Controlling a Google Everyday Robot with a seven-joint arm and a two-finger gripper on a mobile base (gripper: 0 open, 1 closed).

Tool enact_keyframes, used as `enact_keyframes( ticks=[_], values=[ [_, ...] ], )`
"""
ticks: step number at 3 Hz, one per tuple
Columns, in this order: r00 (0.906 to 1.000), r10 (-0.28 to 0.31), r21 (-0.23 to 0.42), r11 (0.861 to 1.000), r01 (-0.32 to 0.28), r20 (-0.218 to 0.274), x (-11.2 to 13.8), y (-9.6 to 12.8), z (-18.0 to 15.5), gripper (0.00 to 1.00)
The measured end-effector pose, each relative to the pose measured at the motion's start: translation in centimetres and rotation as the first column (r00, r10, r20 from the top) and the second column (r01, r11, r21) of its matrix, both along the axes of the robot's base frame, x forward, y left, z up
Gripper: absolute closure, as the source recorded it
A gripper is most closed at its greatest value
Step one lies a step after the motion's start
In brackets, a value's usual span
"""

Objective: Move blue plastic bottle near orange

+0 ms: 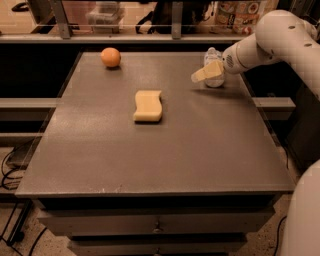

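End effector [206,73] at bottle [215,80], well right of orange [110,57].

A white robot arm [280,40] reaches in from the upper right. Its tan gripper [206,73] is at the small clear plastic bottle [215,81], which stands near the far right edge of the grey table [150,165]. A small round orange fruit [110,57] sits at upper left, well apart from the bottle. A wavy-edged yellow sponge [148,105] lies near the centre.

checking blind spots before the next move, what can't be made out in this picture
1. Camera view: the bottle at the far right of the table is partly covered by the pincer; its label is unreadable.
2. Camera view: the arm runs off the right edge.
3. Camera view: goods behind the table are too blurred to identify.
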State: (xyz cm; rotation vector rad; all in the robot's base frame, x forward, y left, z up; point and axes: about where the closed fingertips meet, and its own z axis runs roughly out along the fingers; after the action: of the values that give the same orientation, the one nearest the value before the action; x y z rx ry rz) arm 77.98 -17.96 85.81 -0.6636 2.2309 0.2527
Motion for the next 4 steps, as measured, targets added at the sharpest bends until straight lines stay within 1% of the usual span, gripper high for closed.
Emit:
enact_keyframes(
  ticks=[1, 2, 4],
  values=[
    [1.0000, -0.004, 0.005, 1.000, 0.004, -0.009, 0.5, 0.1, -0.4, 0.00],
    [0.9997, 0.001, -0.004, 1.000, -0.001, -0.023, 0.8, 0.5, -1.0, 0.19],
    [0.9998, 0.019, -0.028, 0.999, -0.019, -0.004, 0.7, 1.4, 0.1, 0.66]
  ],
)
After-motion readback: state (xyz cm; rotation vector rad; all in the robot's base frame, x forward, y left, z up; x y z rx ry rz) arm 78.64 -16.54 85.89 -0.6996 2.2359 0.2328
